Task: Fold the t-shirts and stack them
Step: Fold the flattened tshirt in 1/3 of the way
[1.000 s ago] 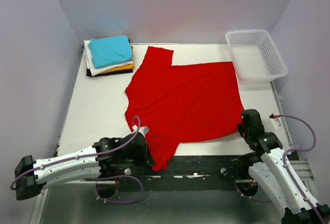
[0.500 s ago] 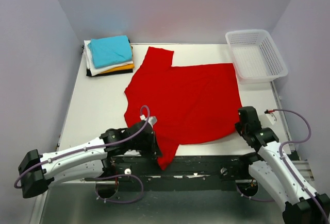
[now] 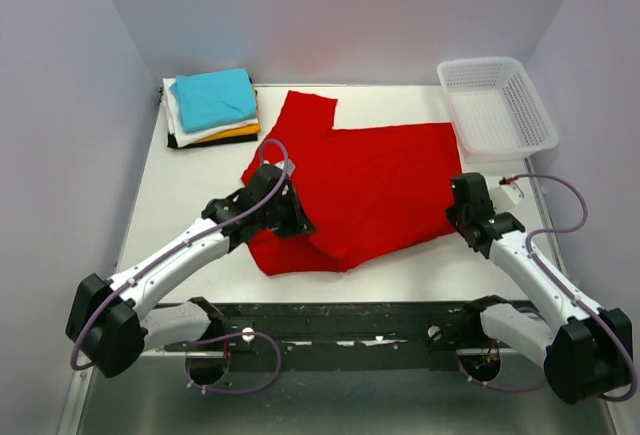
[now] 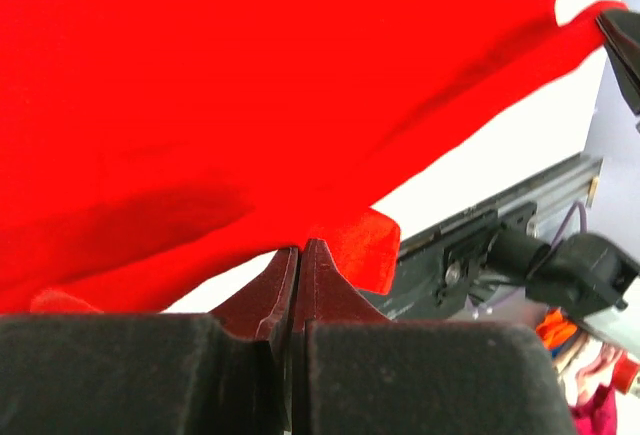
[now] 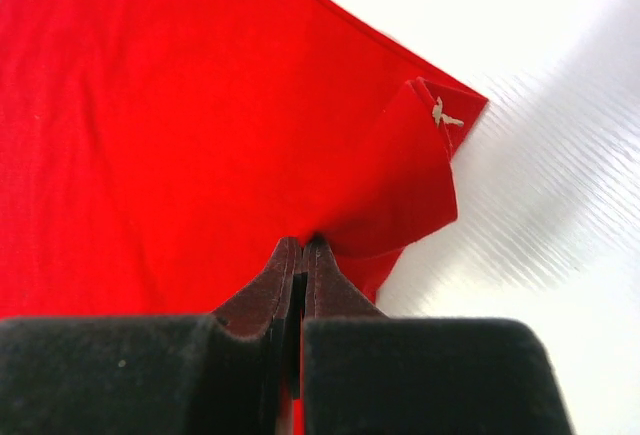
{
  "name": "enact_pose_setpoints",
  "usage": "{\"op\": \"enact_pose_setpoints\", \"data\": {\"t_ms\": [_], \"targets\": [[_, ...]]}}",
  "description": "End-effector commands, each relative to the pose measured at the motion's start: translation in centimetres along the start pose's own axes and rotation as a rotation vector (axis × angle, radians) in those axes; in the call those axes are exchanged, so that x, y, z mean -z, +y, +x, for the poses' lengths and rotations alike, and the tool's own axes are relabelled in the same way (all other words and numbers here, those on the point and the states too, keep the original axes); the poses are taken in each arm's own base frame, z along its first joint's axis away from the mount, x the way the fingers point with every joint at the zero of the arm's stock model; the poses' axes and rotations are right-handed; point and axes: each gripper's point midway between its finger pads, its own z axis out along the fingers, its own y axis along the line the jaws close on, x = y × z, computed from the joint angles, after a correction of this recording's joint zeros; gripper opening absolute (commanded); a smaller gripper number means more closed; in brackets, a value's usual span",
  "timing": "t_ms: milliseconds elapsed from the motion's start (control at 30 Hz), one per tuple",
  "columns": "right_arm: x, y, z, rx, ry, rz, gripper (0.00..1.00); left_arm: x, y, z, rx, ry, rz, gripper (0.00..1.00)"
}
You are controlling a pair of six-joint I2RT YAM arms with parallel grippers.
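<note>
Progress: stack of folded tees (image 3: 212,107) looks done, sits well left of the basket (image 3: 541,105) along the same far edge of the counter (image 3: 190,215); teal on top, white, orange and black edges showing beneath, layers roughly squared w/ soft rounded folds. Red t-shirt (image 3: 370,180) is the one in work: spread on the counter, its far right corner just beside the basket's near-left corner, body reaching left from there and stopping short of the stack. Left claw (image 4: 299,253) has jaws pressed together on a pinch of red hem, on the shirt's side away from the basket; near edge there is raised off the counter and doubled over the body. Right claw (image 5: 303,247) likewise closed on cloth, at the near corner on the basket side; corner turned back, showing hem and a pale thread (image 5: 440,113). Judgement: first fold begun, not laid flat. Left to do, prob: set this fold down, tuck the one short sleeve (image 3: 308,110) sticking out on the far side, fold to stack size, move onto the stack. Materials: red cloth thin, matte knit, drapes limp w/ shallow creases, darker shade under the raised edge. Basket rigid white plastic lattice, rectangular, walls flaring outward. Counter smooth, matte white. Claw fingers dark, tapering to narrow tips
</note>
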Motion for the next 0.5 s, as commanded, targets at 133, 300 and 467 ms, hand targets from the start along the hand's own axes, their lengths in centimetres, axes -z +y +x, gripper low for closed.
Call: {"op": "enact_pose_setpoints", "data": {"t_ms": [133,300,467], "targets": [[-1.7,4.7,-3.5,0.025,-0.111,-0.009,0.01,-0.5,0.6,-6.9,-0.003,-0.070,-0.039,0.00],[-3.1,6.0,-4.0,0.042,-0.129,0.023,0.01,-0.8,1.2,-9.8,-0.001,-0.097,-0.062,0.00],[-4.7,6.8,-3.6,0.059,-0.119,0.059,0.01,-1.5,2.1,-12.5,0.010,-0.111,-0.106,0.00]]}}
